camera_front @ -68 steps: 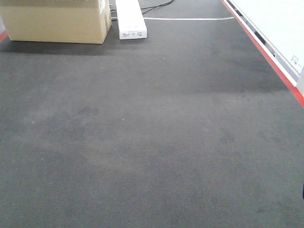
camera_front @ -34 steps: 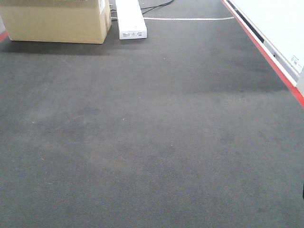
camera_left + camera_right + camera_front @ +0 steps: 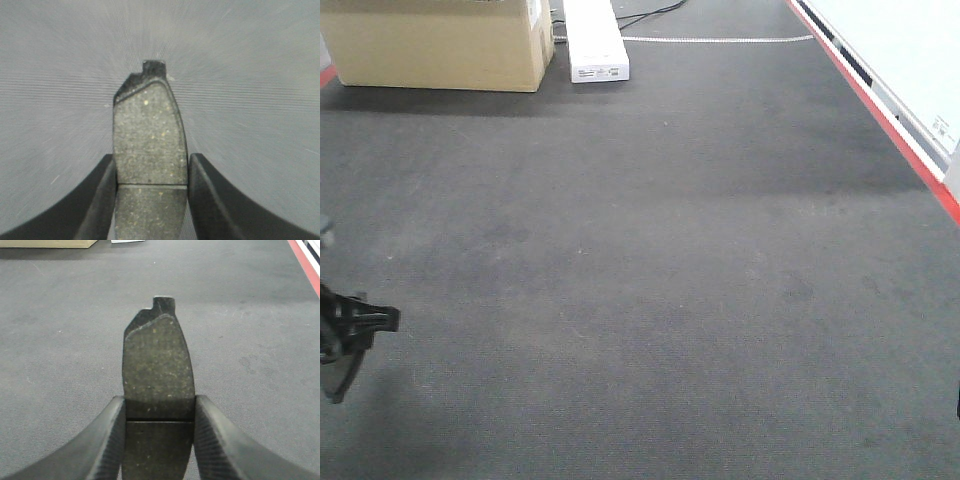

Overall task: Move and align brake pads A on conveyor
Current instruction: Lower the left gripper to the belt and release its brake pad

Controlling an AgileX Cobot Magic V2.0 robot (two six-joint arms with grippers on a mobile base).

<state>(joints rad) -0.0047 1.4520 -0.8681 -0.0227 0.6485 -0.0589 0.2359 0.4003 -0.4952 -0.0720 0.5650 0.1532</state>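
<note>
Front-facing view: left gripper newly enters at conveyor's left edge; it and right gripper each clamp a brake pad.

Wide dark belt, with open carpet-like surface through the middle and the near end. At the far left corner a cardboard box stands on it, with a long white box just beside. A red stripe and a pale wall bound the right side. The left gripper occupies the near left edge.

Two brake pads A, one conveyor, one cardboard box, one long white box
</note>
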